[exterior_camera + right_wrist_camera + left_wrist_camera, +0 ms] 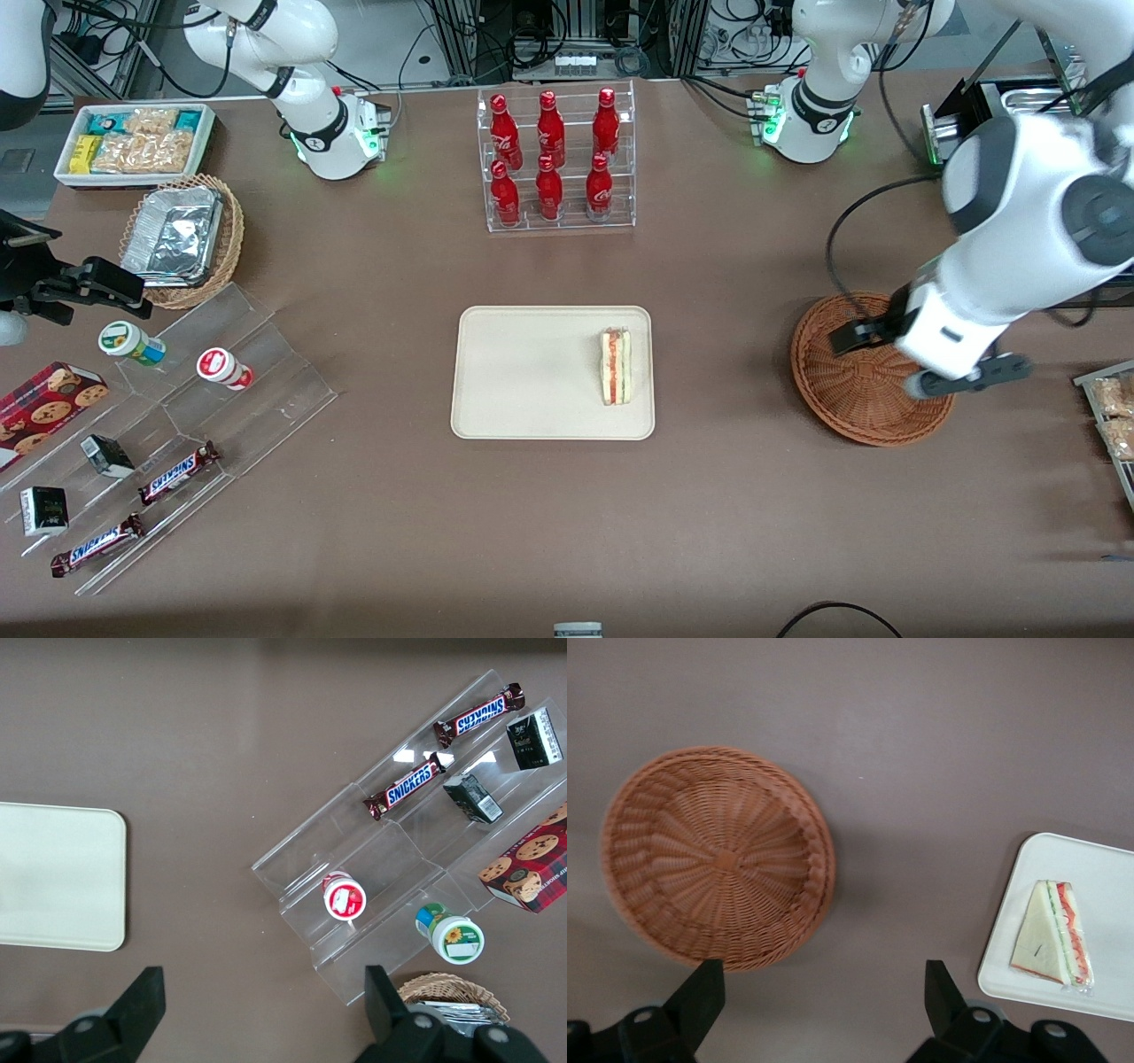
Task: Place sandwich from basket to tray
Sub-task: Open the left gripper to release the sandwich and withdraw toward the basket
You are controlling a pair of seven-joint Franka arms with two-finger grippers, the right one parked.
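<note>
Sandwich (617,366): we see it lying on the tray (523,372), close to the edge nearest the basket (850,399).
Basket: nothing in it (wrist view shows bare weave), apart from the tray with open counter (726,372) between.
End effector (824,992): ours hovers above the basket, fingers spread wide, gripping nothing.

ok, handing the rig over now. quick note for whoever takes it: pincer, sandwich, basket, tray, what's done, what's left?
Pincer: open, holding nothing, up above the table between basket and tray.
Sandwich: lying on the tray, near the edge that faces the basket.
Basket: empty, toward the working arm's end of the table.
Done: sandwich is out of the basket and on the tray.
Left: nothing on the placement itself; probably just park the arm.
</note>
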